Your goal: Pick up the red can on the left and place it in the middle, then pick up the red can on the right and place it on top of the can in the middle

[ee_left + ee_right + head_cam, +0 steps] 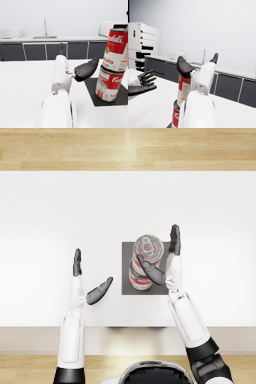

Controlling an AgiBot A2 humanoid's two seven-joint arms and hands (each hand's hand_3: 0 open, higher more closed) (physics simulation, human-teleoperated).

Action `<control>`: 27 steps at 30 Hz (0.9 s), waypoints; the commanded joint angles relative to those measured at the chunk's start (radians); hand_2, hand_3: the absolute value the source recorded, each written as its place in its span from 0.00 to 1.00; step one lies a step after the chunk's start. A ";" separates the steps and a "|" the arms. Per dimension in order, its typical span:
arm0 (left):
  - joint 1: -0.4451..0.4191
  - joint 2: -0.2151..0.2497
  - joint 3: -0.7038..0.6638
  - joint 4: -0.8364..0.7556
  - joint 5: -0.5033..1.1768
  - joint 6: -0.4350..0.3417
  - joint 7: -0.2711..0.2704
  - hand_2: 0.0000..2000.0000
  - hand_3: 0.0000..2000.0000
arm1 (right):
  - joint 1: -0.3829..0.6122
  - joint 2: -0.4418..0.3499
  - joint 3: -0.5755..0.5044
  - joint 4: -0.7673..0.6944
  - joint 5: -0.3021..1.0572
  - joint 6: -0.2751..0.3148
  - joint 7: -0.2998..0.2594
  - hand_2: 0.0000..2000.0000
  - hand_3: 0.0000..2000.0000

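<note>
Two red-and-white soup cans stand stacked on a dark square mat [126,253] at the table's middle. The upper can [148,248] [116,51] [185,90] sits a little off-centre on the lower can [139,281] [108,85] [176,116]. My right hand [170,259] [185,67] stands by the upper can with fingers stretched straight along its right side and the thumb reaching across its near side; it does not grip it. My left hand [96,293] [85,71] hovers left of the mat, fingers spread and holding nothing.
The white table [50,218] stretches wide to both sides and ends at a front edge near my arms. A kitchen counter with a sink [45,37], a microwave [11,32] and a fridge [141,45] stand far behind.
</note>
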State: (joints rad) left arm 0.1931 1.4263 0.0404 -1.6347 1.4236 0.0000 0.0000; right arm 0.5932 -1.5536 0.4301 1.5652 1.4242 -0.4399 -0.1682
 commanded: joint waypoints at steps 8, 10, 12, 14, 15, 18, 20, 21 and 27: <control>0.173 0.013 -0.062 -0.070 0.000 0.000 0.000 0.00 0.00 | 0.085 0.018 -0.207 0.216 0.000 -0.004 -0.001 0.00 0.00; 0.219 0.005 -0.091 -0.071 0.000 0.000 0.000 0.00 0.00 | 0.082 0.018 -0.271 0.226 0.000 -0.002 -0.006 0.00 0.00; 0.252 -0.004 -0.120 -0.074 0.000 0.000 0.000 0.00 0.00 | 0.069 0.021 -0.321 0.222 0.000 0.043 -0.011 0.00 0.00; 0.263 -0.003 -0.149 -0.078 0.000 0.000 0.000 0.00 0.00 | 0.043 0.024 -0.358 0.226 0.000 0.230 0.055 0.00 0.00; 0.257 -0.003 -0.158 -0.086 0.000 0.000 0.000 0.00 0.00 | 0.028 0.025 -0.373 0.221 -0.001 0.289 0.087 0.00 0.00; 0.234 0.001 -0.169 -0.087 0.000 0.000 0.000 0.00 0.00 | -0.024 0.027 -0.398 0.188 -0.001 0.384 0.138 0.00 0.00; 0.224 0.003 -0.157 -0.082 0.000 0.000 0.000 0.00 0.00 | -0.036 0.027 -0.401 0.170 -0.001 0.411 0.153 0.00 0.00; 0.221 0.004 -0.160 -0.083 0.000 0.000 0.000 0.00 0.00 | -0.026 0.026 -0.384 0.188 -0.001 0.420 0.157 0.00 0.00; 0.214 0.005 -0.166 -0.087 0.000 0.000 0.000 0.00 0.00 | -0.047 0.026 -0.399 0.171 -0.001 0.437 0.167 0.00 0.00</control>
State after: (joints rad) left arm 0.4070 1.4318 -0.1257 -1.7214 1.4232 0.0000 0.0000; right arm 0.5453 -1.5274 0.0309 1.7350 1.4233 -0.0020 -0.0011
